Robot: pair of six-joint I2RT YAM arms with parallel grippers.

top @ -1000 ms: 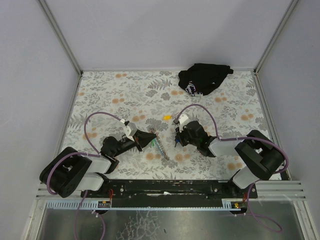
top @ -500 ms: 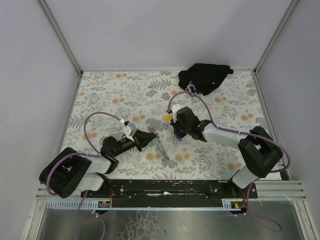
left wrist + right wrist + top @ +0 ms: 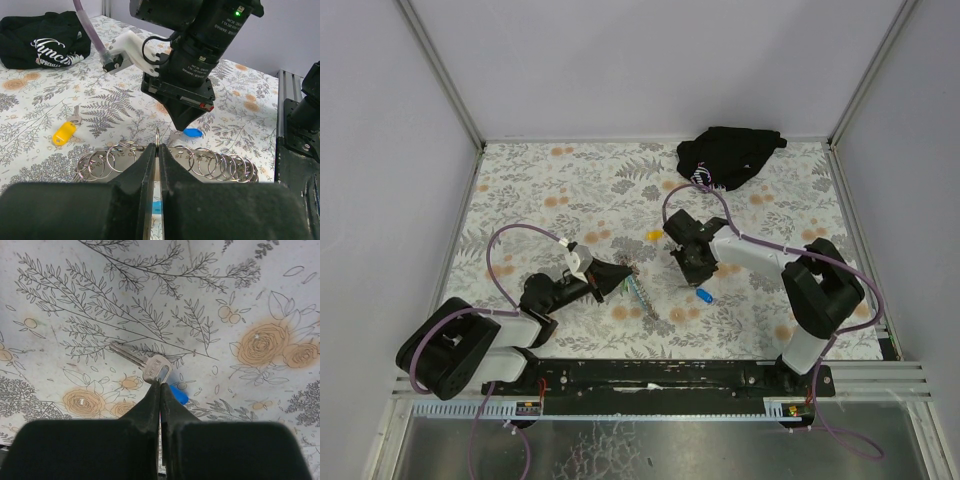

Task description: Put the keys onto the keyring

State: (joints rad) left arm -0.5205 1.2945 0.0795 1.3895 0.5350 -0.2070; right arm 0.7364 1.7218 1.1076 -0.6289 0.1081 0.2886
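Progress: nothing is threaded yet. The small silvery metal key with a bright blue plastic tag (image 3: 151, 367) is lying flat and loose on the floral table (image 3: 520, 190), right of the thin silvery metal keyring (image 3: 215, 164) and apart from it. The right gripper (image 3: 160, 384) is pressing its fingers together at the key's head; whether it actually has hold cannot be told. The left gripper (image 3: 157, 150) is pinching the keyring upright, fingers closed on it. A yellow-tagged key (image 3: 653, 235) is lying farther off.

The right end effector (image 3: 698, 274) has swung round. A second ago it reached in low from the right, on the arm-base side of the yellow tag (image 3: 653, 235). It then rose close beside that tag, and now sits just right of it. The keys (image 3: 705, 296), blue tag showing, now lie exposed on the counter (image 3: 520, 190), further right of the yellow tag than before.
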